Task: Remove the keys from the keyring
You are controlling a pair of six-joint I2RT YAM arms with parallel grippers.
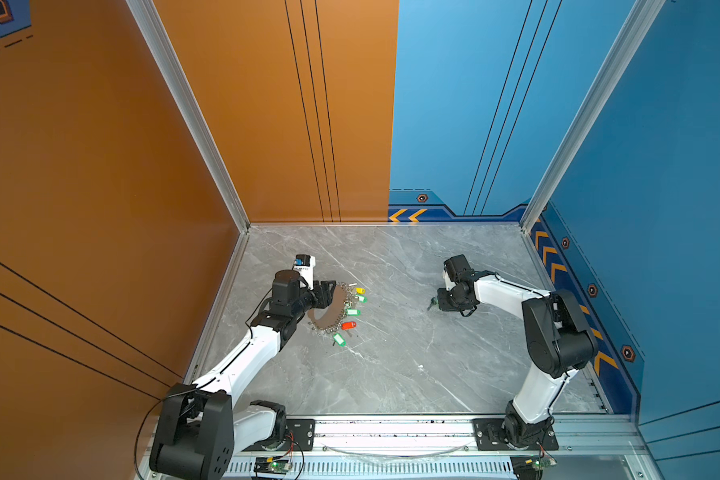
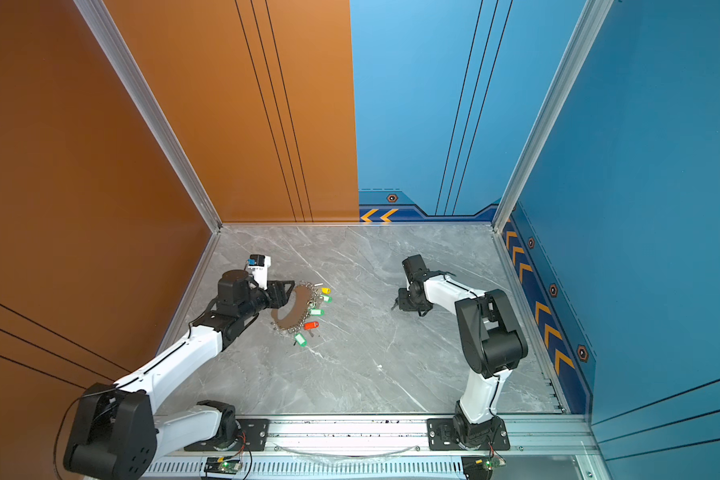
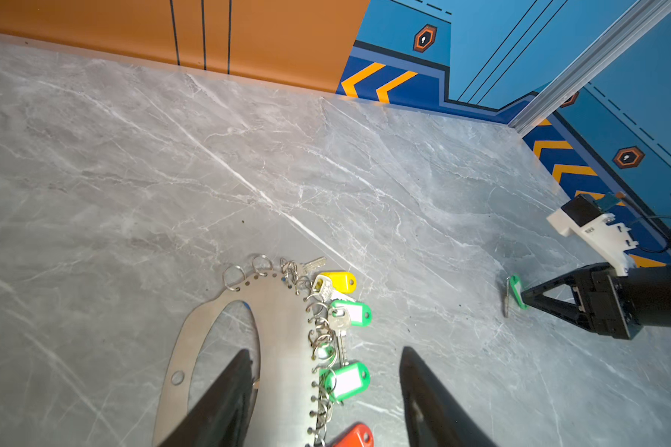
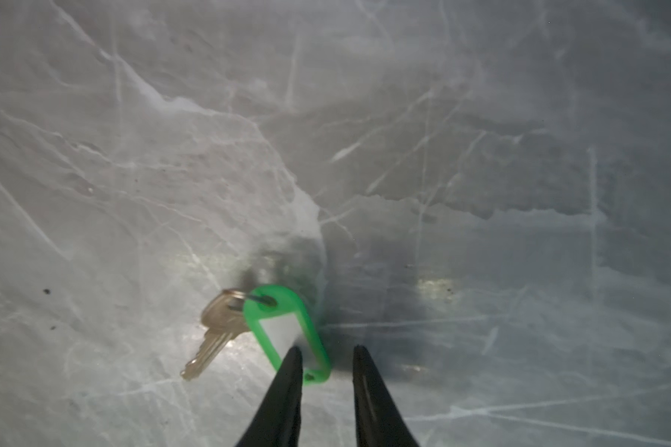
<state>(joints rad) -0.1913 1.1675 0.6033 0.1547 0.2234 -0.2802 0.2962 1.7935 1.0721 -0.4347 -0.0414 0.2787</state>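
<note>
Grey keyring (image 1: 330, 311), left of centre, runs lower-left to upper-right, keys (image 1: 352, 311) fanning rightward; left gripper (image 3: 325, 349) gapes, right gripper (image 4: 327, 347) is mostly shut.

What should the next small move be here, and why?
Probably lowering the left gripper to the keyring: its jaws stand open well above the table, not yet around the flat band. One green-tagged key already lies apart by the right gripper, so the ring likely needs steadying for the next pull.
</note>
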